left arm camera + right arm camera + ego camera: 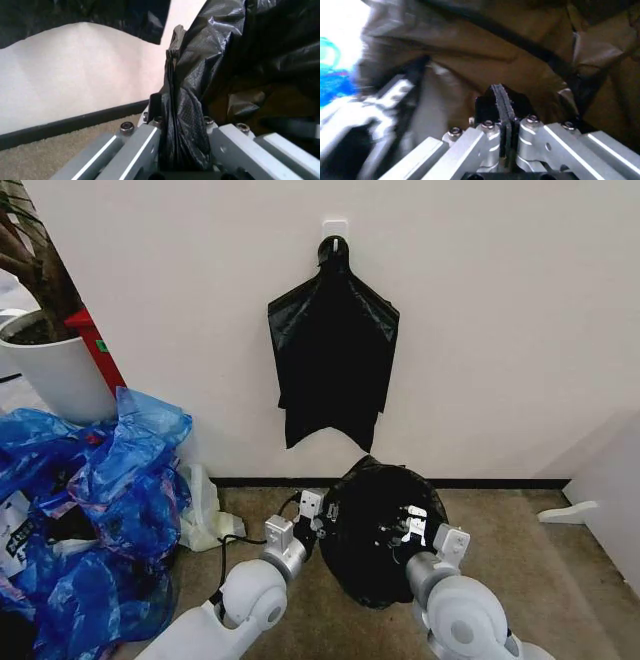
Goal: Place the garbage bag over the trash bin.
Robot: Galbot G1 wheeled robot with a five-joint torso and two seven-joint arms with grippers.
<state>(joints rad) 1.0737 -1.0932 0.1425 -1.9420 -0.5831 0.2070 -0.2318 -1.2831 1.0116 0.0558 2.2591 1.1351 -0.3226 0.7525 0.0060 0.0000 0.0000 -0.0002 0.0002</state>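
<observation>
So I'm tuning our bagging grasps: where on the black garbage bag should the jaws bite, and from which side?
Probably the rim film, from opposite sides. The left gripper pinches a bunched fold at the left edge of the garbage bag, jaws shut on it; the right gripper is shut on nothing. The film is thin and wrinkly, so a gathered edge fold gives purchase and keeps the mouth spread.

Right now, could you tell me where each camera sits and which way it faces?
Head view: high, looking down past both arms at the garbage bag on carpet before the wall.
Left wrist view: behind the left gripper, shut on bag film, facing the wall.
Right wrist view: behind the right gripper, shut and empty.
Shared: all three show the bag.
</observation>
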